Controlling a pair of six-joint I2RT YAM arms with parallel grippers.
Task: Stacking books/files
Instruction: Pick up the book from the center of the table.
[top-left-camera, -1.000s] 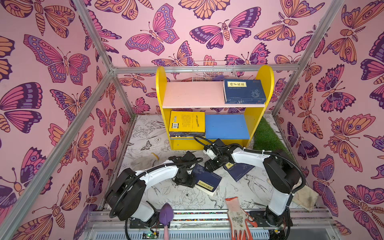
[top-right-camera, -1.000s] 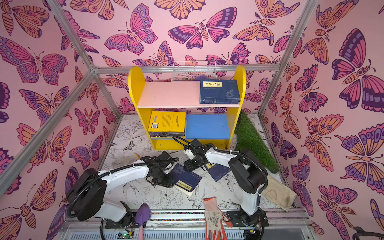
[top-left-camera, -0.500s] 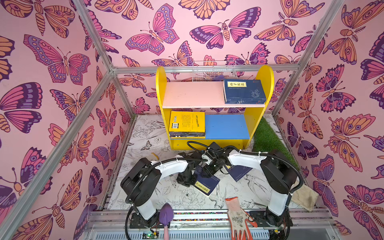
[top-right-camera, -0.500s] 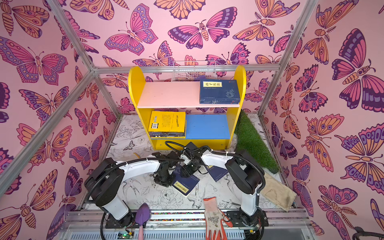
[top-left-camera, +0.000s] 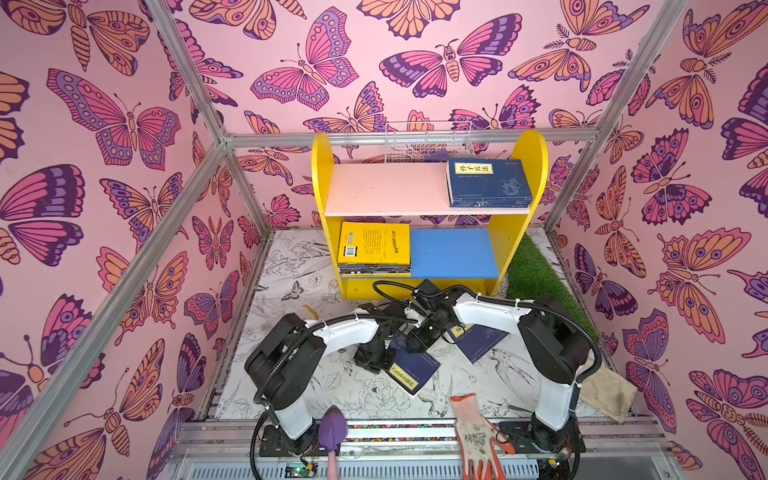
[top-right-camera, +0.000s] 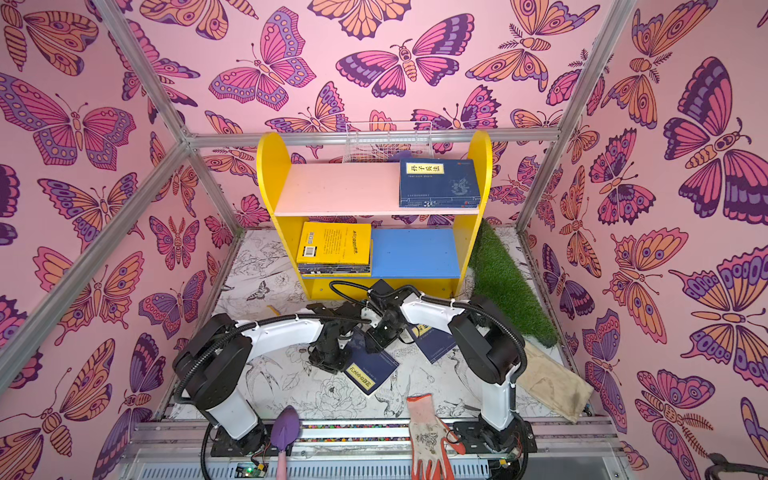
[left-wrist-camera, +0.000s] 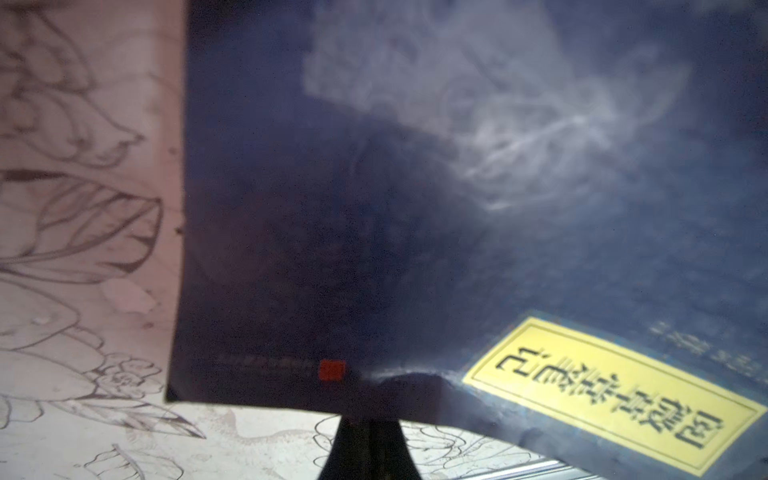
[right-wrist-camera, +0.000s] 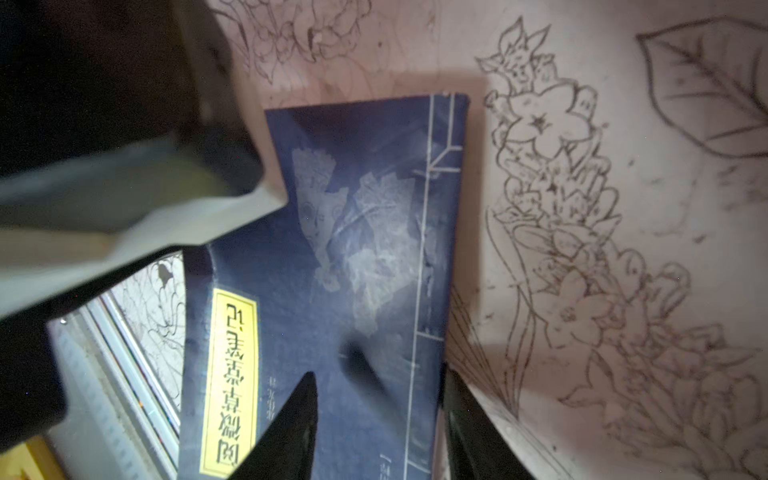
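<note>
A navy book with a yellow title label (top-left-camera: 411, 368) (top-right-camera: 368, 370) lies askew on the printed table mat. My left gripper (top-left-camera: 382, 353) (top-right-camera: 332, 353) is shut on its edge; in the left wrist view the cover (left-wrist-camera: 415, 208) fills the frame above the closed left gripper (left-wrist-camera: 370, 424). My right gripper (top-left-camera: 419, 340) (right-wrist-camera: 378, 374) is open. It straddles the spine side of the same book (right-wrist-camera: 365, 249), one finger over the cover and one past the edge. A second navy book (top-left-camera: 478, 343) lies just to the right. More books sit on the shelf: a navy one (top-left-camera: 488, 183) and a yellow-topped stack (top-left-camera: 374, 247).
The yellow shelf unit (top-left-camera: 517, 232) stands behind both arms, with a wire basket (top-left-camera: 428, 141) at its top. Green turf (top-left-camera: 540, 274) lies to its right. Along the front edge are a white-and-orange glove (top-left-camera: 473, 432), a beige cloth glove (top-left-camera: 606, 386) and a purple trowel (top-left-camera: 332, 432).
My left gripper moved onto the navy book and shut on its edge. My right gripper stayed near the same book, its jaws narrowing.
</note>
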